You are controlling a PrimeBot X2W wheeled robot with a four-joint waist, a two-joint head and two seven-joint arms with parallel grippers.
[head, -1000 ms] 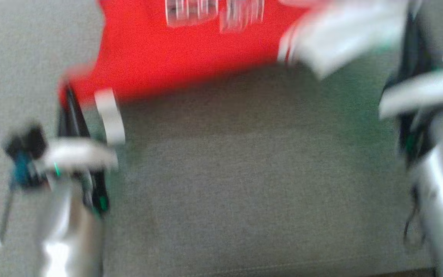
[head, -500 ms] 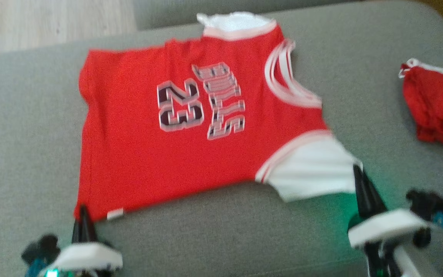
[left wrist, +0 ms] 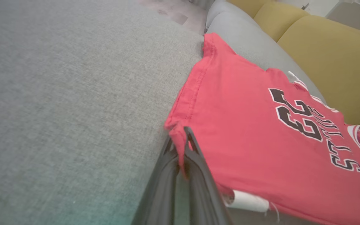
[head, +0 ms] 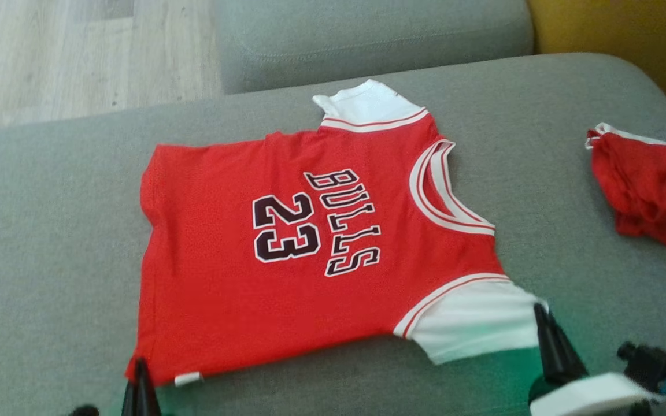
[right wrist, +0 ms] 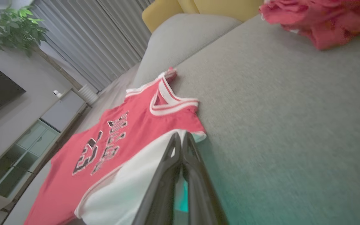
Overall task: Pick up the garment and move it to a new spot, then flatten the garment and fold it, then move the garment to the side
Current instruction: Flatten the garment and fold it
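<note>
Red jersey [head: 206, 300]: "BULLS" + "23", blk/wht lettering.

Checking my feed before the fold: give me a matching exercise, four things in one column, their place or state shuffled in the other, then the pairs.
Things:
1 left gripper
2 right gripper
3 crumpled red garment
4 yellow cushion

Places or states:
a lies far right on the grey seat, apart from the jersey
b closed on the jersey's white sleeve
c behind the seat, upper right
d closed on the jersey's red hem corner

Pairs: 1-d, 2-b, 3-a, 4-c
</note>
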